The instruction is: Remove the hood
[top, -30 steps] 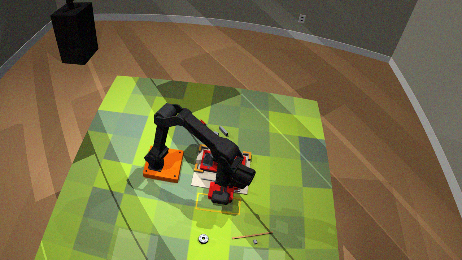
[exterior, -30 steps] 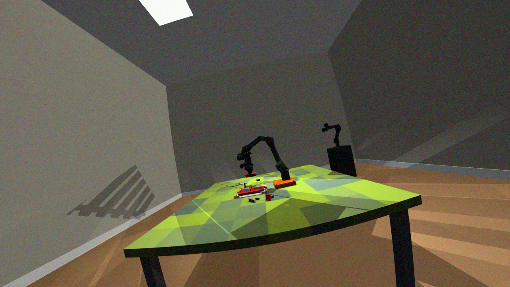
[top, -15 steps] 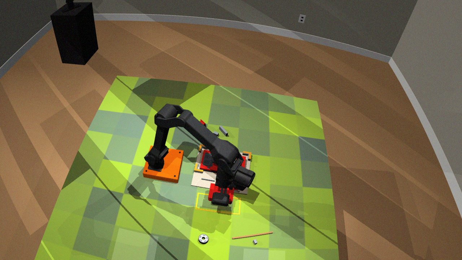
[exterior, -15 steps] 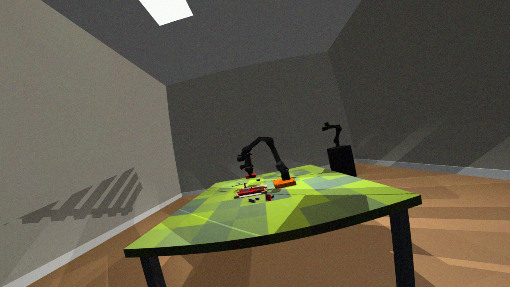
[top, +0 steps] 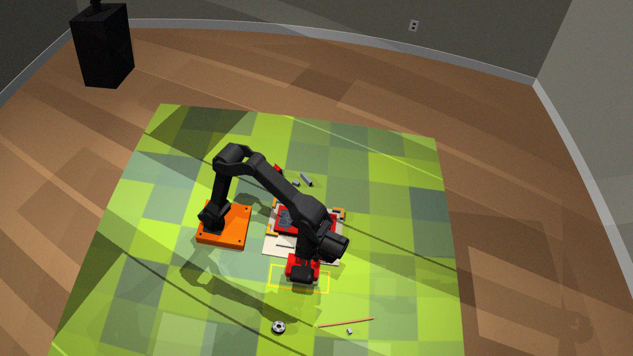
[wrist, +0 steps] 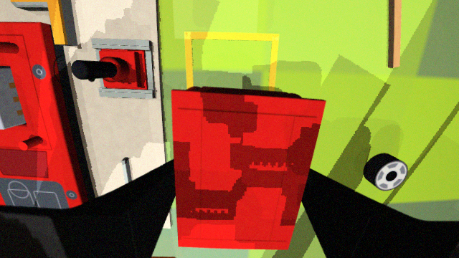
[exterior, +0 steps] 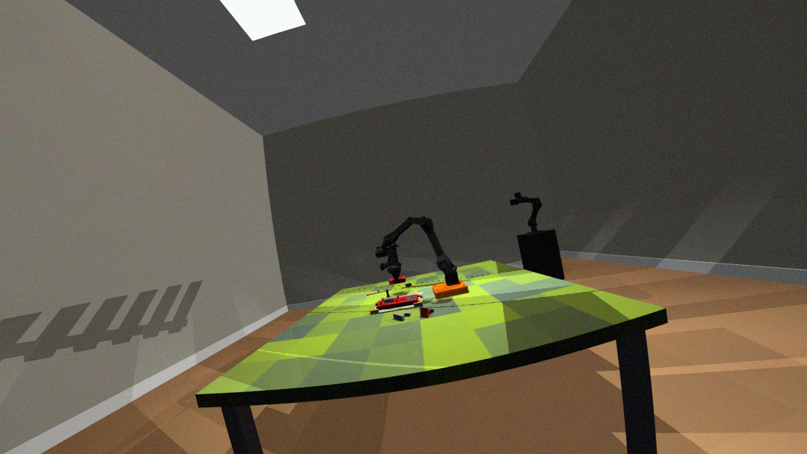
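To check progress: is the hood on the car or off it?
Off: the gripper holds the hood over the marked area.

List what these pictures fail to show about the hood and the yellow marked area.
- Wrist view: the red hood covers the near part of the marked area; its height above the table cannot be judged.
- Top view: the arm's wrist hides most of the hood and the jaws of the gripper.
- Exterior view: hood and marked area are too small to compare.

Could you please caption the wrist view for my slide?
Gripper holds the red hood above the yellow marked area.
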### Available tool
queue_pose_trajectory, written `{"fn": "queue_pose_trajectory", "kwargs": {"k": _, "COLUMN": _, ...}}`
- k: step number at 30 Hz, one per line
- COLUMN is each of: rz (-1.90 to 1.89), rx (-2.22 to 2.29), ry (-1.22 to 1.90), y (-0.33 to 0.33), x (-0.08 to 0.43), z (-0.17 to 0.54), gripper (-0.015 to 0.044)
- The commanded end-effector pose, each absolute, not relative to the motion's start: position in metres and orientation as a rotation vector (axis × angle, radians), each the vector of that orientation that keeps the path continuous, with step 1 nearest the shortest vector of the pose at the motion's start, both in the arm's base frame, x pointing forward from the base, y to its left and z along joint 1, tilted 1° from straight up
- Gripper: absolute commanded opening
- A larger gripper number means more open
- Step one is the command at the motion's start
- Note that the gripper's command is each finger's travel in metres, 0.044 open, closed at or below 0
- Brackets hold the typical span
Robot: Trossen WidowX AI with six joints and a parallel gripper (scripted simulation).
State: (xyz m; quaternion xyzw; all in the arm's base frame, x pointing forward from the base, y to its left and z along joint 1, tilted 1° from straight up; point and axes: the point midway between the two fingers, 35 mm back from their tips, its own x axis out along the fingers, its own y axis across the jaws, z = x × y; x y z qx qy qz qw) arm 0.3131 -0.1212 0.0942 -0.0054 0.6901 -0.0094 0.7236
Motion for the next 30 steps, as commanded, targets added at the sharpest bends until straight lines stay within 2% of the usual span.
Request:
{"fn": "queue_pose_trajectory", "kwargs": {"k": 1, "rz": -0.011, "rx": -0.011, "ry": 1.529, "y": -0.12, "x": 0.312, "z": 0.089, "gripper": 0.0}}
{"fn": "queue_pose_trajectory", "kwargs": {"k": 30, "rz": -0.011, "rx": -0.011, "ry": 1.529, "y": -0.12, "x": 0.312, "z": 0.068, "gripper": 0.0}}
